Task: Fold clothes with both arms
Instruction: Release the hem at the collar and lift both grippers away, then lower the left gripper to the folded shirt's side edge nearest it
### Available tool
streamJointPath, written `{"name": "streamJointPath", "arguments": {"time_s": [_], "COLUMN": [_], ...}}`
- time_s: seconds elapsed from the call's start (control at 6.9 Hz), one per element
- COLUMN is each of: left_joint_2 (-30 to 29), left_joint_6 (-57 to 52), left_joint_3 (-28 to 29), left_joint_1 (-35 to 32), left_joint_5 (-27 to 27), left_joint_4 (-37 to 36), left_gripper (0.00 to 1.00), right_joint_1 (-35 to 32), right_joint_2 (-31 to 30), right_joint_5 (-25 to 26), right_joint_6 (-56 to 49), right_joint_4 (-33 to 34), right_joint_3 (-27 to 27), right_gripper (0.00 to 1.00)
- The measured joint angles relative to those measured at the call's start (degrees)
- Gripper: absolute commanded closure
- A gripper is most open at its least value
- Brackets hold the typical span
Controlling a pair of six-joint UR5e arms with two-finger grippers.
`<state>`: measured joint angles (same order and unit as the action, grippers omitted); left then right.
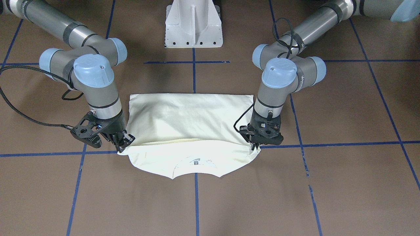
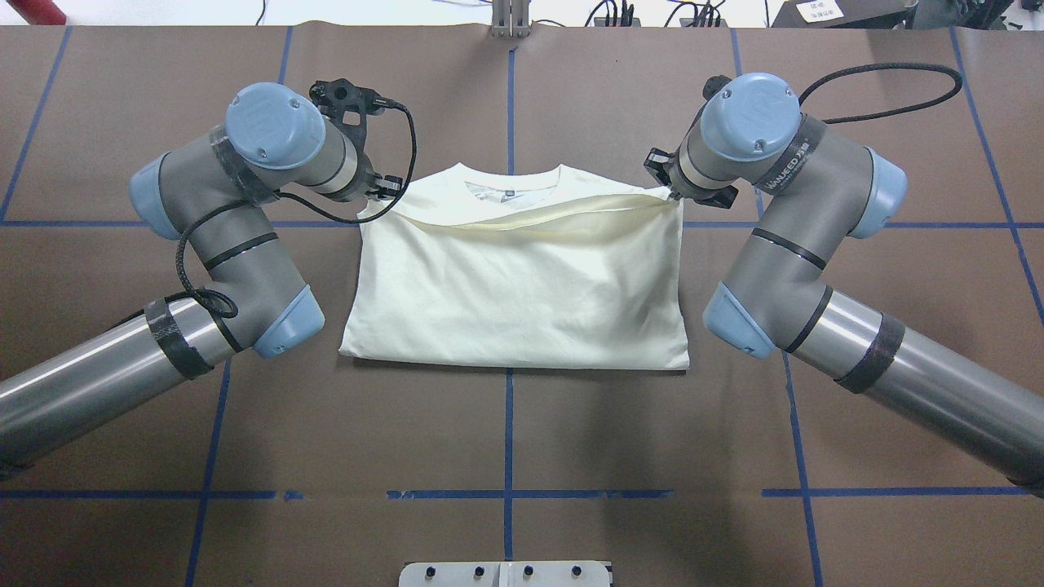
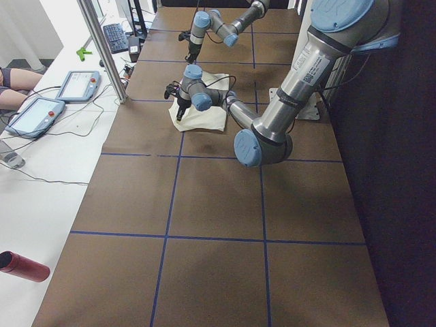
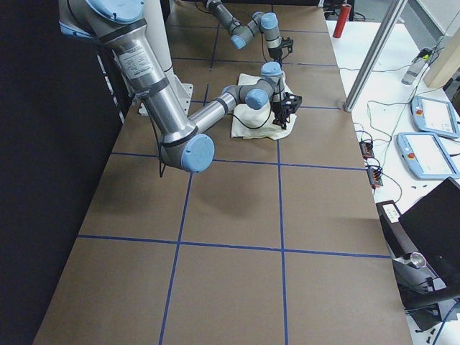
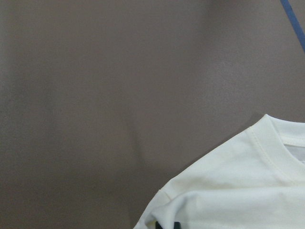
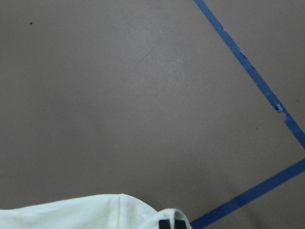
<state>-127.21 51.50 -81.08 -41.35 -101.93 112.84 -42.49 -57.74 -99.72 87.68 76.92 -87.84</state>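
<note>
You've got left pincer [image 1: 255, 147] and right pincer [image 1: 122, 145] each pinching a shirt [image 1: 190, 119] corner; folded edge runs between them.

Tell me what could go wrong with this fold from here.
The folded edge of the shirt sags a little between the jaws, so if released now it may land uneven.
The jaws pinch only its corners; either corner could slip out.
The collar lies uncovered; the fold may end short.

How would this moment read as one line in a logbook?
shirt: lower half folded up, collar uncovered | left gripper: shut on hem corner | right gripper: shut on other corner
</note>
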Motion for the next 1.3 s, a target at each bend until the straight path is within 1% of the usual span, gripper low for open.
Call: {"name": "streamJointPath", "arguments": {"time_s": [0.14,0.29,0.58,0.72,0.87,1.01,1.16,1.3], "left_joint_2": [1.25,3.72,11.08,14.6,17.66,20.62,22.54,23.21], "left_joint_6": [-1.36,-2.29,-2.7,-2.43,-1.73,0.8,4.48,6.91], "left_joint_3": [-1.58,-4.91,-14.95,-19.11,-21.45,-22.08,-21.69,-21.03], "left_joint_1": [0.03,0.11,2.07,4.05,5.69,7.66,9.74,11.09], "left_joint_5": [-0.18,-0.89,-3.05,-3.26,-3.21,-2.49,-0.9,0.35], "left_joint_4": [0.81,1.47,2.2,2.38,3.71,7.43,11.15,12.89], "left_gripper": [0.0,0.0,0.0,0.04,0.3,0.51,0.51,0.51], "right_joint_1": [0.1,-0.02,-0.18,-0.21,-0.21,-0.22,-0.22,-0.22], "right_joint_2": [-0.23,-0.35,-1.09,-1.34,-1.52,-1.64,-1.71,-1.74], "right_joint_5": [0.98,1.31,1.5,1.55,1.62,1.68,1.7,1.71], "right_joint_6": [-1.58,-3.76,-6.08,-6.29,-6.33,-6.31,-6.3,-6.29], "right_joint_4": [-1.06,-1.58,-1.86,-1.92,-1.96,-2.0,-2.03,-2.03], "right_joint_3": [-0.22,-0.53,-1.77,-2.09,-2.26,-2.5,-2.75,-2.85], "right_gripper": [0.0,0.0,0.0,0.0,0.0,0.0,0.0,0.0]}}
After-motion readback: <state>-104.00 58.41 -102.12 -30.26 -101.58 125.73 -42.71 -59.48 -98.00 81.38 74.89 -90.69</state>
